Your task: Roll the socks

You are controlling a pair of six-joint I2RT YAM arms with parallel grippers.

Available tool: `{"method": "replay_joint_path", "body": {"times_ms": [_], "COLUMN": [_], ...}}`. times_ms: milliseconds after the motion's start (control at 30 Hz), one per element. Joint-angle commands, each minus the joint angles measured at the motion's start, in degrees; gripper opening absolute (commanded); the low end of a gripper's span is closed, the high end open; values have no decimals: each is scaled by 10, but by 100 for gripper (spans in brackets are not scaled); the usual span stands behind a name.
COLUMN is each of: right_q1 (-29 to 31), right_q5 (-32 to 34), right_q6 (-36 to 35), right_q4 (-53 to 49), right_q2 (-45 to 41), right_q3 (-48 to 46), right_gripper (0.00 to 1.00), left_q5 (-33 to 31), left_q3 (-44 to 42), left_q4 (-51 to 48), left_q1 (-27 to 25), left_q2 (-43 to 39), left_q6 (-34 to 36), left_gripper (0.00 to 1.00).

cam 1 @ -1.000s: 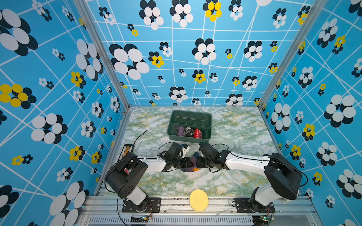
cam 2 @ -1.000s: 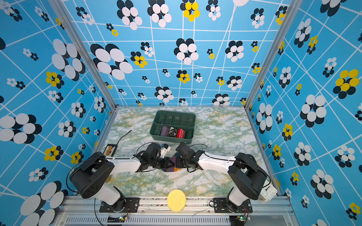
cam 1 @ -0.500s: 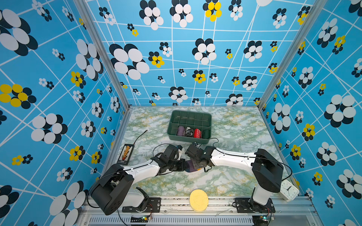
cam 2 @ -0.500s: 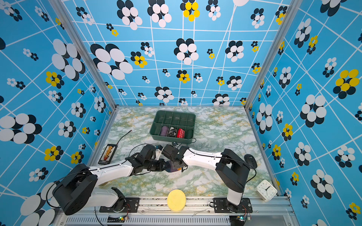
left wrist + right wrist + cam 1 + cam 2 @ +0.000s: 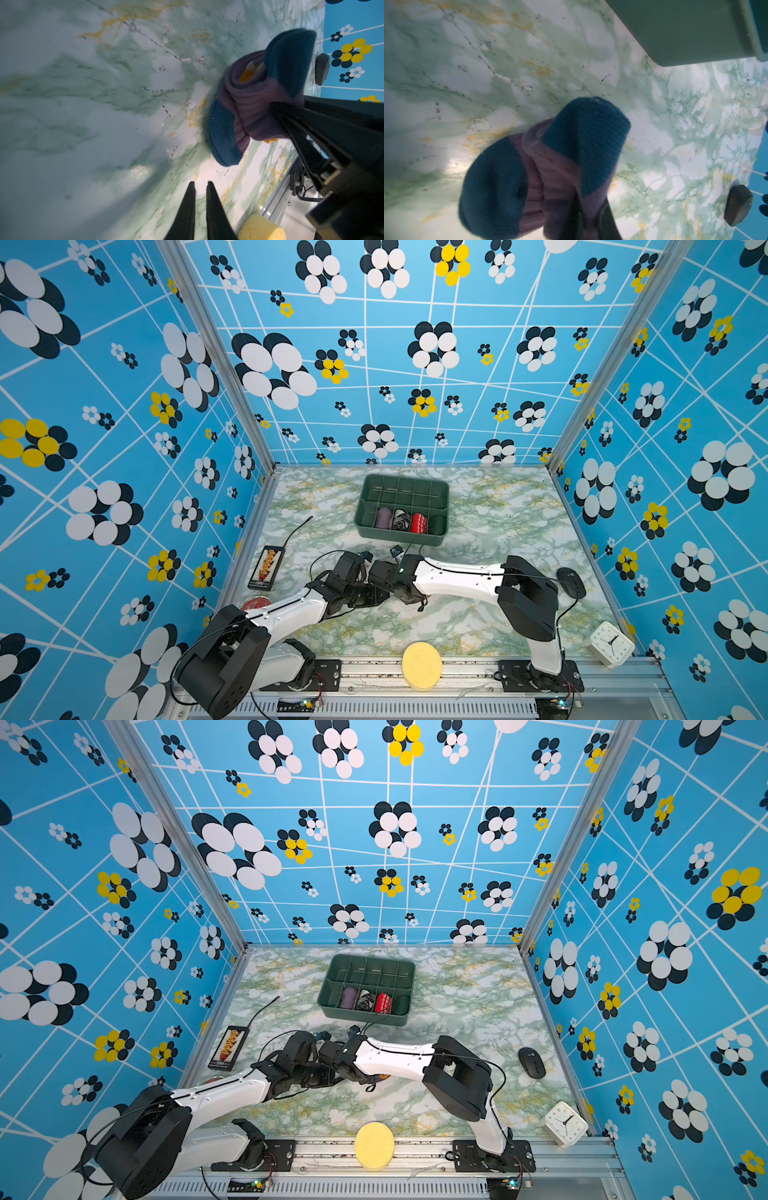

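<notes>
On your marble table [image 5: 490,510], a green divided tray [image 5: 399,537] sits toward the back. In its front row you see 4 bundles side by side: a purple bundle, a black-and-white bundle [image 5: 400,520], a red bundle [image 5: 418,522] and a dark bundle. A black mouse [image 5: 570,581] lies at the right, a white clock [image 5: 611,644] at the front right corner, a yellow sponge [image 5: 421,664] at the front edge, and a black beaded frame [image 5: 267,567] at the left.

left gripper [image 5: 201,184] cracked open, off the socks [image 5: 249,99] (right arm [image 5: 457,576] swung, uncovering the clock [image 5: 611,645] at 4 o'clock)
</notes>
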Motion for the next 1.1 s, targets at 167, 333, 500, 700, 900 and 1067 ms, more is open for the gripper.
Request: {"method": "replay_joint_path", "body": {"times_ms": [167, 333, 500, 700, 900, 1067], "right_q1": [37, 48, 59, 68, 71, 71], "right_q5": [32, 30, 28, 23, 5, -12], "right_q6": [-10, -12, -12, -15, -26, -35], "right_q4": [-61, -69, -70, -69, -47, -23], "right_q2": [54, 69, 73, 72, 59, 39], "right_q3": [49, 68, 73, 73, 73, 63], "right_gripper": [8, 21, 29, 35, 40, 44], "left_q5": [12, 13, 13, 14, 17, 19], "left_q3": [-11, -12, -12, -11, -12, -12], "left_q4": [-30, -35, -42, -49, -55, -58], "left_q1": [26, 33, 39, 50, 60, 66], "left_q2": [-28, -35, -40, -46, -52, -52], "left_q6": [13, 16, 21, 27, 32, 34], "left_gripper": [16, 16, 17, 17, 18, 18]}}
